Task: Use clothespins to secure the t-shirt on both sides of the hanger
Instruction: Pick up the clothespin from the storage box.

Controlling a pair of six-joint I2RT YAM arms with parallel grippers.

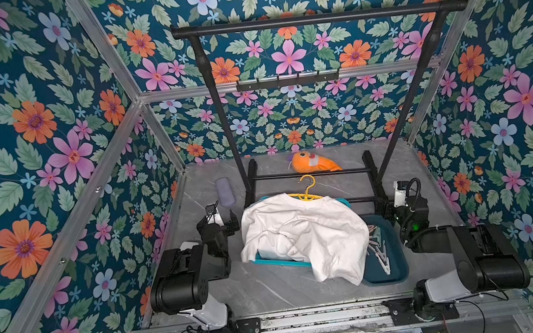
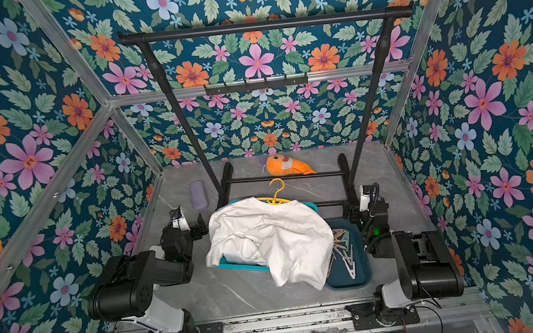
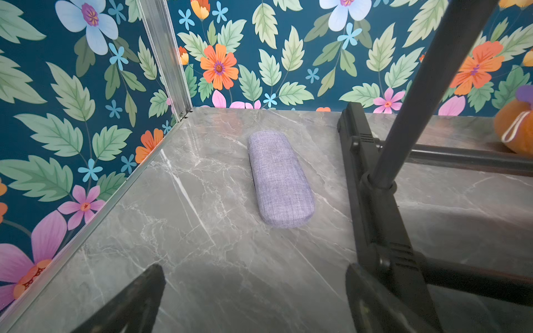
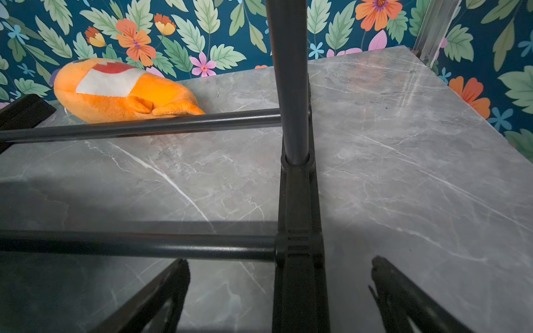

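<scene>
Clothespins (image 1: 377, 247) being kept piled in dark tray (image 1: 396, 272) toward desk's (image 1: 273, 291) right edge, t-shirt (image 1: 304, 235) being draped over yellow hanger (image 1: 307, 198) mid-desk, left gripper (image 3: 255, 271) and right gripper (image 4: 279, 263) being held with fingers wide apart.

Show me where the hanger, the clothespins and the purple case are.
hanger (image 1: 307, 197), in a top view, on the yellow bar below its hook.
clothespins (image 2: 340, 238), in a top view, on the middle of the pile.
case (image 3: 279, 178), left wrist view, on the middle of its fabric top.

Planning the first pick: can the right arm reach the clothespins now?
Probably yes: the clothespins lie exposed in the blue tray beside the right arm; the t-shirt overlaps only the tray's edge.
</scene>
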